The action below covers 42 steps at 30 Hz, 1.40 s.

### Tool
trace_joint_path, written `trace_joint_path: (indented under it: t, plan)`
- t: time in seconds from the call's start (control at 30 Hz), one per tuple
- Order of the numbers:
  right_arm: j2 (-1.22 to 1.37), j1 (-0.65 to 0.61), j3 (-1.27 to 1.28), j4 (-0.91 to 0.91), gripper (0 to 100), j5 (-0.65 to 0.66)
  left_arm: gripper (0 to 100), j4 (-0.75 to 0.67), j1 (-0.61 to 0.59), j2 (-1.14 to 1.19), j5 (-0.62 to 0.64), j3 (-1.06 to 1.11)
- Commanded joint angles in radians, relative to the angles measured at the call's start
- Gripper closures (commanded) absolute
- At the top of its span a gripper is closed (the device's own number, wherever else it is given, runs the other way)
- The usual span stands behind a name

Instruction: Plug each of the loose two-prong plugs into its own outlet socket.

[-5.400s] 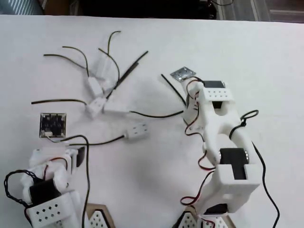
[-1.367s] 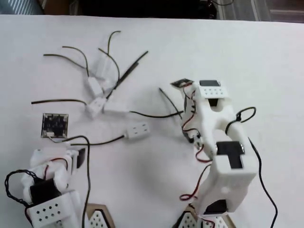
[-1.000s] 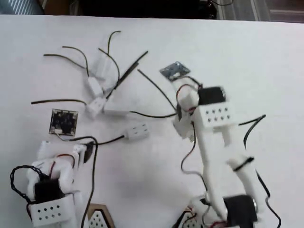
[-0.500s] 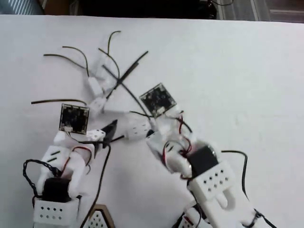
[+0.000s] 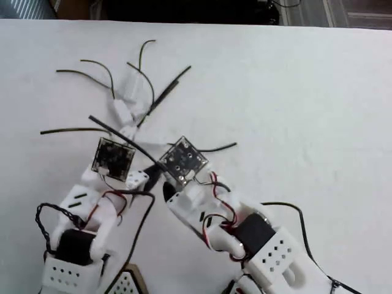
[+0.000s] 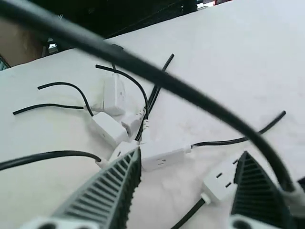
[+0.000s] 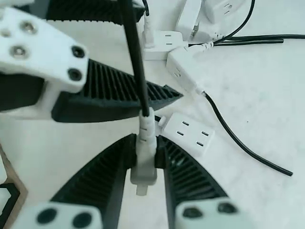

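right tool (image 7: 145, 140) pinching white plug (image 7: 143, 169), just beside outlet socket (image 7: 189, 133) | left tool (image 6: 190, 155) spread, near same socket | other sockets (image 5: 122, 111) clustered far left on worktop (image 5: 294, 92)

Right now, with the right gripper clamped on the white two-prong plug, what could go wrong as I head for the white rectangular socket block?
1. The white two-prong plug in the right gripper seems to point its prongs back toward the wrist, away from the white rectangular socket block, so it may not seat.
2. Its thin black cord runs past the open left gripper and could snag.
3. The block lies loose on the white table; pushing may slide it.
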Motion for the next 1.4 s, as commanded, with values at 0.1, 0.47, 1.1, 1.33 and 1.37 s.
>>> trace_joint_path:
  t: [0.1,0.47,1.1,1.33,1.37]
  plan:
    - [-0.019,-0.010,-0.006,-0.022,98.1,-0.011,69,0.144,0.150,-0.015,-0.014,-0.140]
    - [-0.019,0.053,0.037,-0.024,98.1,-0.011,69,0.146,0.018,-0.012,-0.011,-0.114]
    - [0.710,0.251,-0.166,-0.358,98.2,-0.259,69,0.141,-0.271,-0.013,-0.054,0.078]
    - [0.796,0.262,-0.258,-0.335,98.2,-0.272,69,0.143,-0.271,-0.013,-0.054,0.080]
    - [0.797,0.262,-0.259,-0.335,98.2,-0.272,69,0.143,-0.271,-0.013,-0.054,0.080]
